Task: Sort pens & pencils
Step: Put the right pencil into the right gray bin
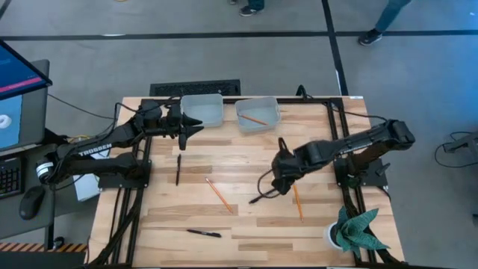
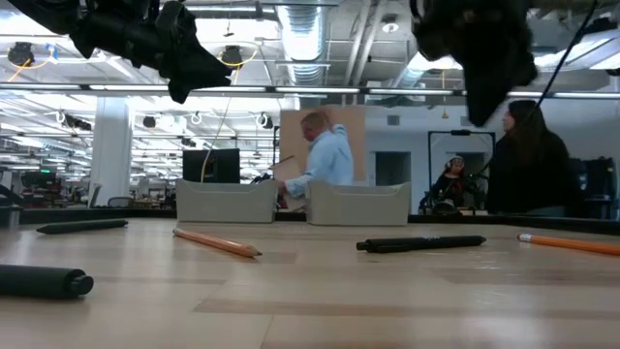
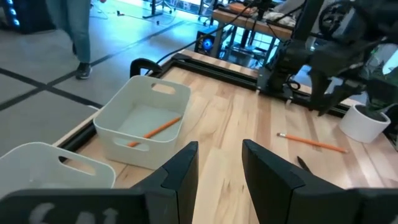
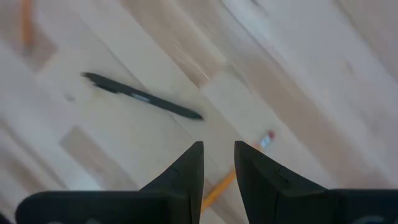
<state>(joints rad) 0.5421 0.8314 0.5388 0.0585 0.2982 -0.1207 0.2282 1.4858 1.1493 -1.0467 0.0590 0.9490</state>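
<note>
Hovering mid-desk: right gripper (image 1: pixel 278 181), fingers slightly parted, grasping nothing. Left gripper (image 1: pixel 196 125) parted, empty, near far-edge bins (image 1: pixel 202 110). Pens (image 1: pixel 178 169) and pencils (image 1: pixel 218 192) lying scattered on desk (image 1: pixel 246 224); one pencil sitting in right bin.

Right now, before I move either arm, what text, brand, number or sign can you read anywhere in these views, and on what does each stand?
"TROSSEN": white lettering along the left arm, read in the high view.
Pale marks on the left gripper body at the edge of its own wrist view: too blurred to read.
Monitor beside the table: shapes only, no readable words.
Bins, pens, pencils, plant pot: no text seen.
</note>
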